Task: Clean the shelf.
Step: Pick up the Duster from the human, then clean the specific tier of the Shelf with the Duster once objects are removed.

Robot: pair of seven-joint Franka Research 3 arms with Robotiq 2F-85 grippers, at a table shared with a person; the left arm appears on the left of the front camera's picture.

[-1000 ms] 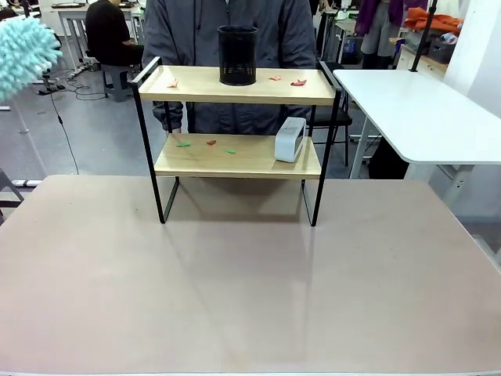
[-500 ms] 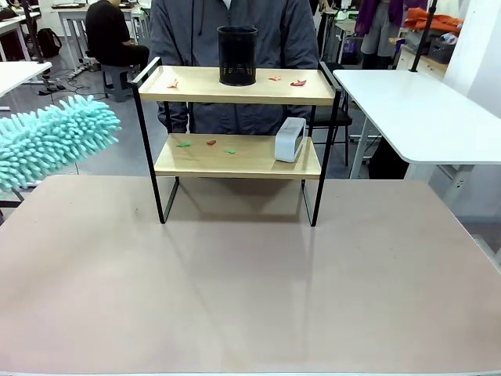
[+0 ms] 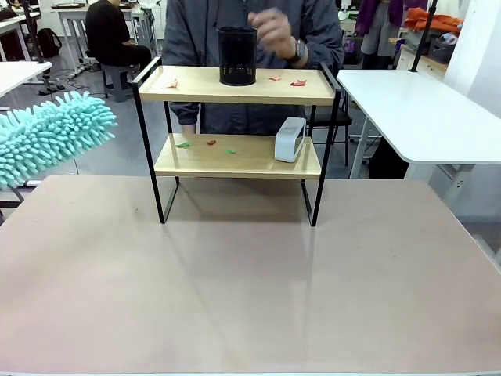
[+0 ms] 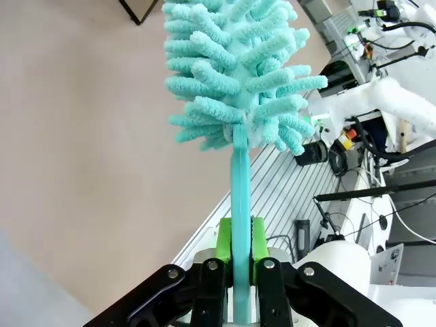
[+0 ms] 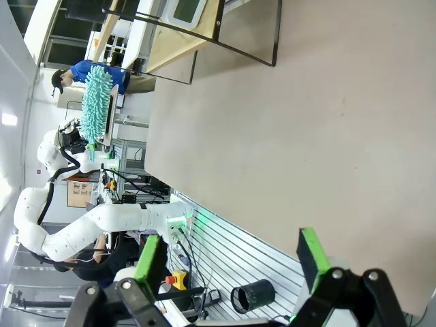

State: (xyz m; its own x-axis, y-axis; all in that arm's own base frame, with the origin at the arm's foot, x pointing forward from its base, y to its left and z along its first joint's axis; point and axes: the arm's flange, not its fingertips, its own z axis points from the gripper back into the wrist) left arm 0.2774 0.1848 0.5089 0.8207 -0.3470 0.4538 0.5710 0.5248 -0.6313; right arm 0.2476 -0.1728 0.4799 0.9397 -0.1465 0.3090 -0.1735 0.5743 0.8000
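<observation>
The shelf (image 3: pixel 235 157) stands at the table's far middle, a black frame with two light wooden boards. Small red, orange and green paper scraps (image 3: pixel 298 81) lie on both boards. At the far left a fluffy teal duster (image 3: pixel 48 137) hangs in the air, level with the lower board and apart from the shelf. My left gripper (image 4: pixel 240 240) is shut on the duster's teal handle (image 4: pixel 239 177), with the duster head (image 4: pixel 231 68) above the table edge. My right gripper (image 5: pixel 230 262) is open and holds nothing, high up by the table's near side, far from the shelf (image 5: pixel 178 33).
A black mesh cup (image 3: pixel 237 55) stands on the top board and a white box-like device (image 3: pixel 290 139) on the lower one. A person stands behind the shelf with one hand (image 3: pixel 274 30) raised beside the cup. A white table (image 3: pixel 423 110) is at the right.
The duster swung down from the upper left corner and now lies nearly level at the left. The person's hand has come up beside the black cup.
</observation>
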